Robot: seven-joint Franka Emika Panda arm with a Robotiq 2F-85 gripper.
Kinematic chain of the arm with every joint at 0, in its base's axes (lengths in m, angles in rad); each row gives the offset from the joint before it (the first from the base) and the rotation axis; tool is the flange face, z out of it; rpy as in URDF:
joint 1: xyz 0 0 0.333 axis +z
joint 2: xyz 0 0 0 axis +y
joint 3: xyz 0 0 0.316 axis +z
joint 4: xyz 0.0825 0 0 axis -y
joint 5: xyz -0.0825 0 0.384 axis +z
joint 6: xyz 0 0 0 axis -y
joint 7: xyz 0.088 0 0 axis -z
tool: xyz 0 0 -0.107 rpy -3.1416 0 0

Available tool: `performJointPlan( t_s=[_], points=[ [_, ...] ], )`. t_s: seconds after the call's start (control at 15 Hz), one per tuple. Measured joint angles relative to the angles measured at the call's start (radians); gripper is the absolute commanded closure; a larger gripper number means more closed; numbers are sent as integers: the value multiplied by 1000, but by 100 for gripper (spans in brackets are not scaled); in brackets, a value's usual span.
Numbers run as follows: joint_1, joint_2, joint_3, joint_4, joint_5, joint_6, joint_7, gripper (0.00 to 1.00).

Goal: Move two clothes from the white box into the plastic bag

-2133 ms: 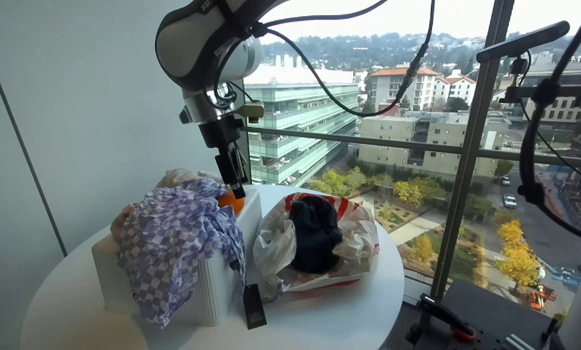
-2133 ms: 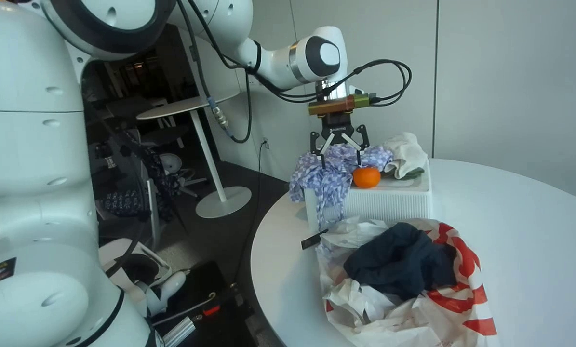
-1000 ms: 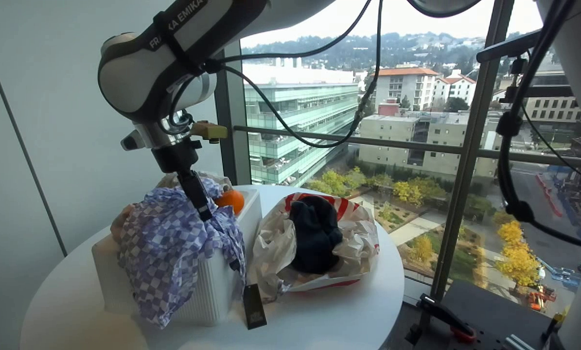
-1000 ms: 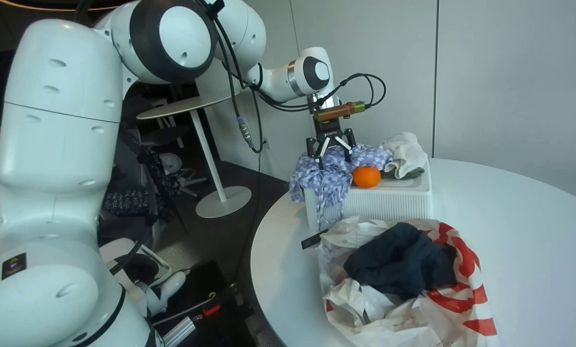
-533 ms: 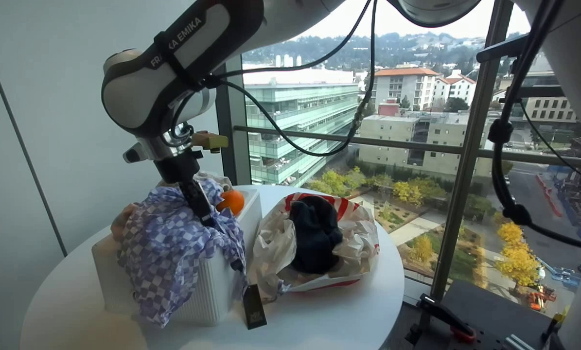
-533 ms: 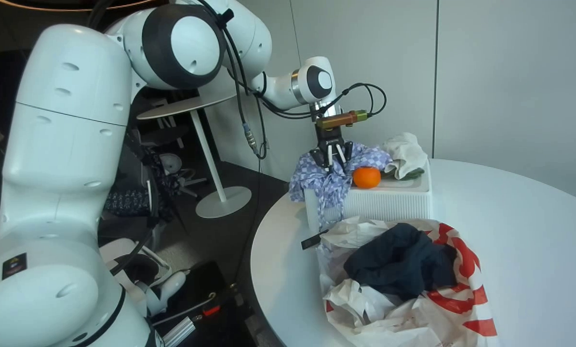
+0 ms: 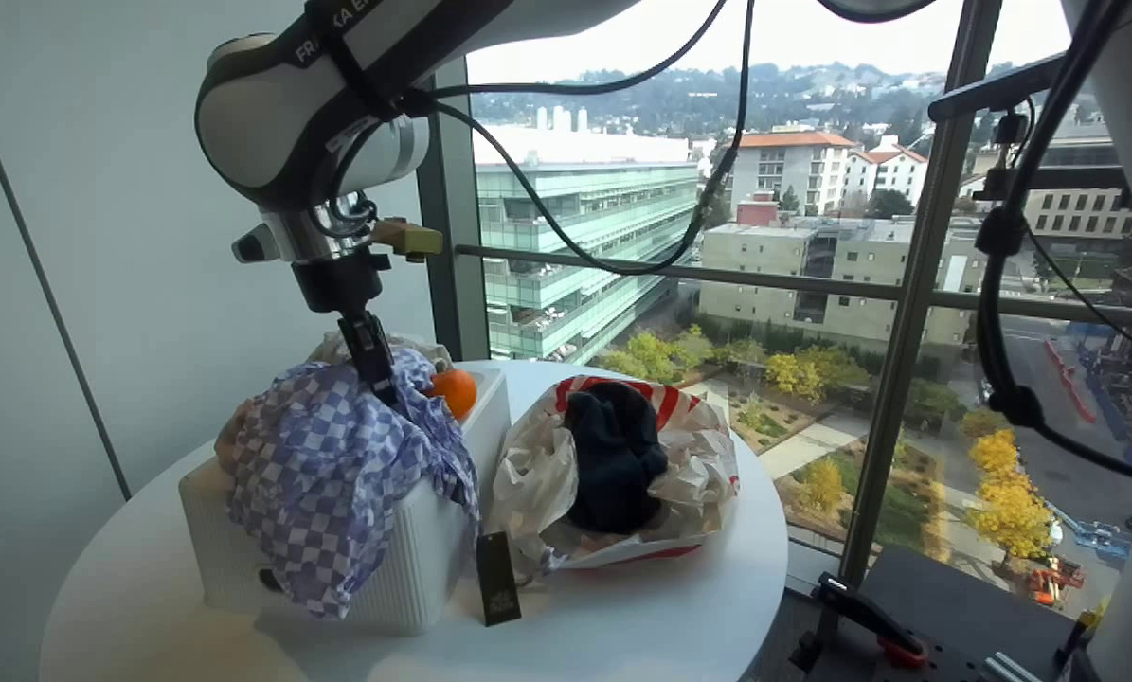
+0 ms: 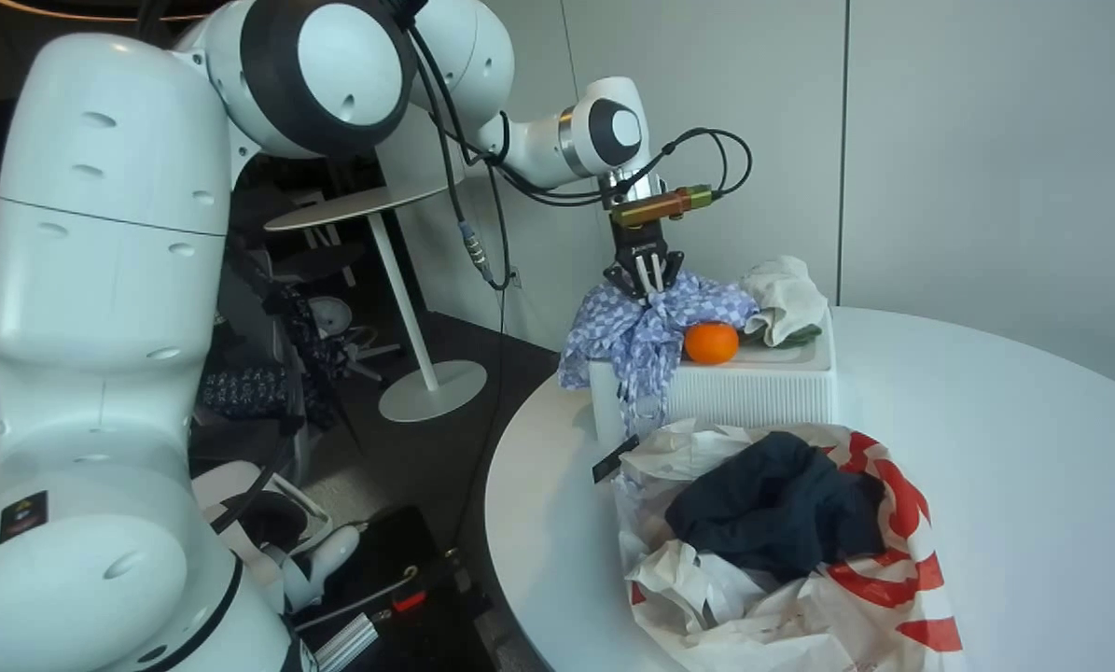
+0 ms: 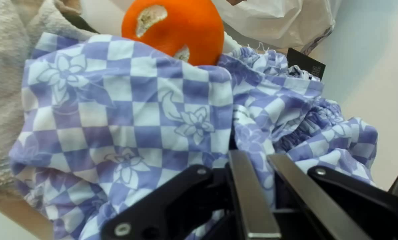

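Exterior view, fingers point(image 7: 380, 373) now pinching checked garment point(image 7: 324, 478), pulled higher

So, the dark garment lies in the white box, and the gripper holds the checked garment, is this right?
Not quite: the dark garment lies in the plastic bag, as both exterior views show. The gripper does hold the checked garment.

Wht arm point(image 8: 100, 299), blk cables point(image 7: 990, 322); blk claw point(image 8: 648, 293), strips point(image 9: 251, 196) prob. metal.

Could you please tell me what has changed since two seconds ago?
The end effector came down onto the checked garment, closed on it and pulled it up slightly; the tag shifted too. The dark garment, bag and box stayed put.
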Motion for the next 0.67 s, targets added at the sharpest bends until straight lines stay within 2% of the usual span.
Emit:
performJointPlan(
  t_s=[0.27, 0.67],
  points=[
    [-36, -161, 0, -88, 57, 134, 17, 97],
    [-76, -475, -19, -322, 119, 301, 132, 97]
  ],
)
